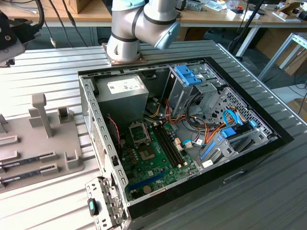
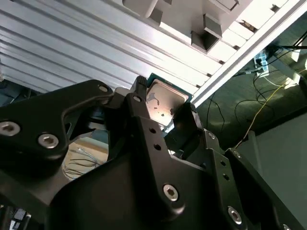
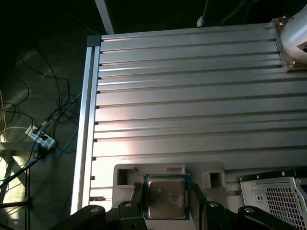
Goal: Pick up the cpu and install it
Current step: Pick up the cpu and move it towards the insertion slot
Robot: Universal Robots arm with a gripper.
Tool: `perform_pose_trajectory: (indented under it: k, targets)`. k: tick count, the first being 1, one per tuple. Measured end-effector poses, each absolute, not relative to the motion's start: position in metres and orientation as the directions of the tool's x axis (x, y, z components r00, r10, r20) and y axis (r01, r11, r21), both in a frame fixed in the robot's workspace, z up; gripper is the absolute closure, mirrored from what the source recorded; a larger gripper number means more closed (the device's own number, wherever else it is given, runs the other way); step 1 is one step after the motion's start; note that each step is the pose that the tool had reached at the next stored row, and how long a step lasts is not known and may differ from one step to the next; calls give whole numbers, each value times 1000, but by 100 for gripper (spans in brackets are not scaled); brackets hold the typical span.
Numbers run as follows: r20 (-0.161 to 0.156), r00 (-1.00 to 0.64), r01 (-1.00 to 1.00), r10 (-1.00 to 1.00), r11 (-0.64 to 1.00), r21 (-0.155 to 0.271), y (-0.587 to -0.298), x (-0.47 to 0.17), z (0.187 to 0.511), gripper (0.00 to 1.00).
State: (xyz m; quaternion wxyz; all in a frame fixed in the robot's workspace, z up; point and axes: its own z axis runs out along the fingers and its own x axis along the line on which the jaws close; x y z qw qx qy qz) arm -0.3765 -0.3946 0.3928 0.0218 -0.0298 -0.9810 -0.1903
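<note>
The cpu (image 3: pixel 166 196) is a flat square chip with a silvery top and a thin green rim. It sits between my black fingers (image 3: pixel 135 203) in both wrist views. My gripper (image 3: pixel 166 205) is shut on the cpu (image 2: pixel 164 98) and holds it by two opposite edges, above the grey fixture plate (image 3: pixel 163 170). In the second wrist view the gripper (image 2: pixel 162 108) clamps the chip in front of the ribbed table. In the exterior view the bare cpu socket (image 1: pixel 139 133) lies on the green motherboard (image 1: pixel 158 163) inside the open computer case (image 1: pixel 88 100).
A grey fixture (image 1: pixel 43 139) with posts and two dark memory sticks (image 1: pixel 29 160) lies at the exterior view's left. The arm's base (image 1: pixel 122 50) stands behind the case. Power supply (image 1: pixel 122 93), drive cage (image 1: pixel 189 76) and cables (image 1: pixel 211 129) crowd the case. The table edge (image 3: pixel 88 120) drops to floor cables.
</note>
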Motion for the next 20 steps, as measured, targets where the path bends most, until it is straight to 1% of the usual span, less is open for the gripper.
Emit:
perform_pose_trajectory:
  k: [1,2,3,4,12,13,16,18,19,20]
  targets:
    - [56,-997,67,48,913,402,-395,-375,392,53]
    - [58,-997,68,48,911,407,-395,-365,392,53]
    - [59,-997,68,49,916,395,-395,-354,391,53]
    - [58,-997,68,51,928,367,-395,-353,391,53]
    - [50,-997,69,59,973,219,-395,-346,391,53]
    - [48,-997,69,61,980,188,-395,-345,391,53]
    - [45,-997,68,63,989,132,-395,-342,391,53]
    - [45,-997,68,63,993,102,-395,-338,391,53]
    - [46,-997,68,64,994,87,-395,-326,390,53]
    - [50,-997,68,64,994,86,-396,-315,388,53]
